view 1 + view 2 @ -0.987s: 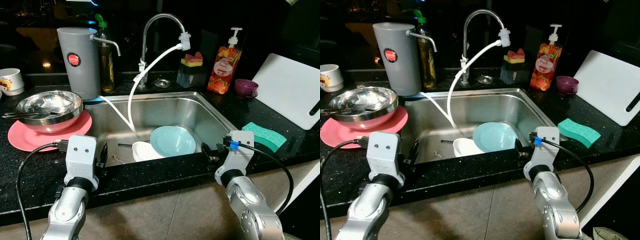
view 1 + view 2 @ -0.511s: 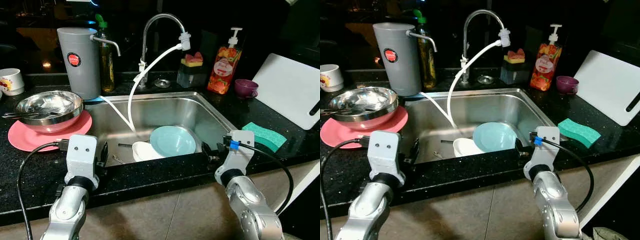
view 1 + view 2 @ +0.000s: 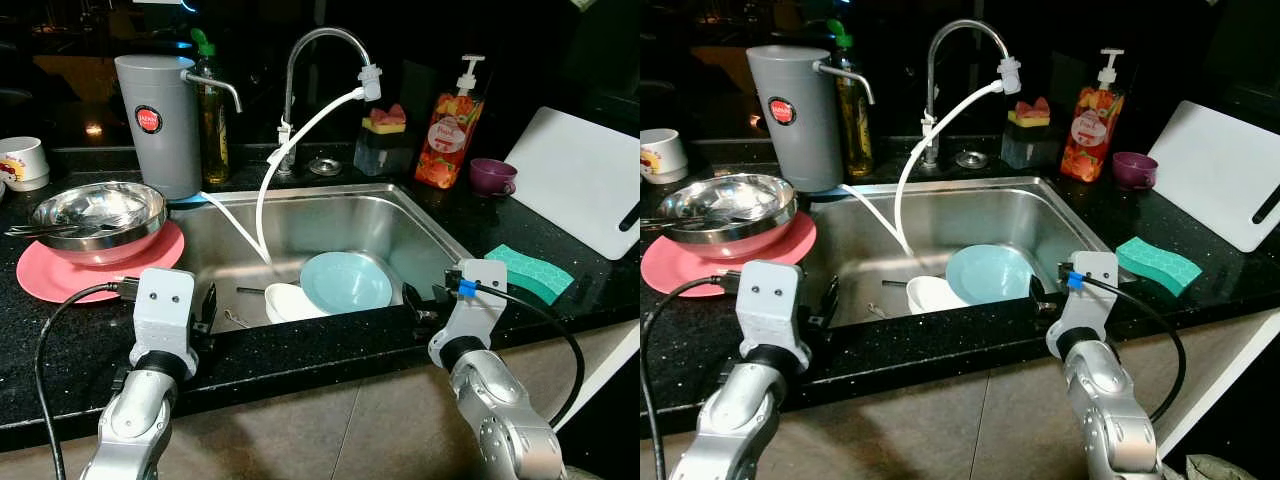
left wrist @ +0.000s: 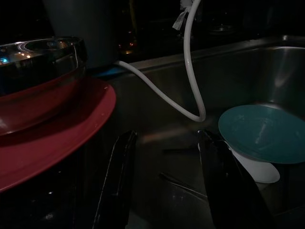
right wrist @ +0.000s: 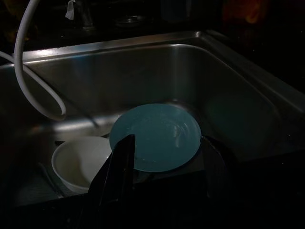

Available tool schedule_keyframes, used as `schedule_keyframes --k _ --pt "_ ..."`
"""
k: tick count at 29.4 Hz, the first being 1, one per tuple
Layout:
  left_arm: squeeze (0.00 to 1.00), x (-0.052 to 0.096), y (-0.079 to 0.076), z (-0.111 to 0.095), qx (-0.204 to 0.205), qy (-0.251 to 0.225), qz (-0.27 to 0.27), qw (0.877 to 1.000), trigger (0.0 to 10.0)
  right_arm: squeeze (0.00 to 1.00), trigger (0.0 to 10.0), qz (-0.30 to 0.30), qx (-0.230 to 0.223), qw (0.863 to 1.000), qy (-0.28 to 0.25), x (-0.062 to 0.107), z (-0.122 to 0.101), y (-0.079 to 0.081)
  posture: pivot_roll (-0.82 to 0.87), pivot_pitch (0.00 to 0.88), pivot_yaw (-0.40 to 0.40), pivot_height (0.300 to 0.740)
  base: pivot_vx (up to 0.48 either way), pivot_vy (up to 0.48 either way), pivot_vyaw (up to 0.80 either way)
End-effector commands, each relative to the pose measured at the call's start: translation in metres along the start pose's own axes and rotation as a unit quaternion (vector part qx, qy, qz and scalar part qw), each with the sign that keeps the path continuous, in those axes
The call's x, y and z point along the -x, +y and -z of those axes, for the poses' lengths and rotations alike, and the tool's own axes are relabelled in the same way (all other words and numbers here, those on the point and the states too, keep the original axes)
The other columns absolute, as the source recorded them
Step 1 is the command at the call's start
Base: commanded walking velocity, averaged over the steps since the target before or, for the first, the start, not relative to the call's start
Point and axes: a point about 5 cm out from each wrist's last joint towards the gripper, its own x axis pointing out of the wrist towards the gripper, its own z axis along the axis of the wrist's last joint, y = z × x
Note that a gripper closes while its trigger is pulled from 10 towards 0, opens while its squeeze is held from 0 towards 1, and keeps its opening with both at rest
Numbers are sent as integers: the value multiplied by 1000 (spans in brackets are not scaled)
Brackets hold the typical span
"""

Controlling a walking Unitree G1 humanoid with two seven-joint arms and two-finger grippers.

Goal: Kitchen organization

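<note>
A light blue plate (image 3: 345, 281) leans in the steel sink (image 3: 420, 215), partly over a white bowl (image 3: 288, 301). A white hose (image 3: 262, 195) runs from the faucet (image 3: 318, 40) down into the basin. My left gripper (image 4: 169, 136) hovers open at the sink's front left edge, beside the pink plate (image 3: 40, 275) that carries a steel bowl (image 3: 98, 215). My right gripper (image 5: 167, 139) is open at the front right edge, pointing at the blue plate, which lies beyond its fingertips. Neither gripper holds anything.
A grey dispenser (image 3: 155, 120) and an oil bottle (image 3: 211, 110) stand behind the steel bowl. Behind and right of the sink are a sponge holder (image 3: 384, 140), a soap bottle (image 3: 448, 125), a purple cup (image 3: 492, 176), a green sponge (image 3: 530, 272) and a white cutting board (image 3: 580, 195).
</note>
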Motion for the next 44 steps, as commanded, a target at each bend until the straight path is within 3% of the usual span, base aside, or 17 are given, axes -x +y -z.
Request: schedule_keyframes --k 1,29,44 --pt "0 -1 1 3 -6 6 3 1000 10000 0 10000 6 -5 1000 -5 -1 -1 -2 111 75 -74 740 0 0 0" --pt "0 -10 1 -8 -23 -22 18 999 10000 0 10000 15 -7 1000 -24 -2 -9 -2 104 96 -69 740 0 0 0" --pt "0 -19 -5 -18 -27 -46 34 998 10000 0 10000 22 -4 998 -64 -7 -28 -1 102 75 -57 740 0 0 0"
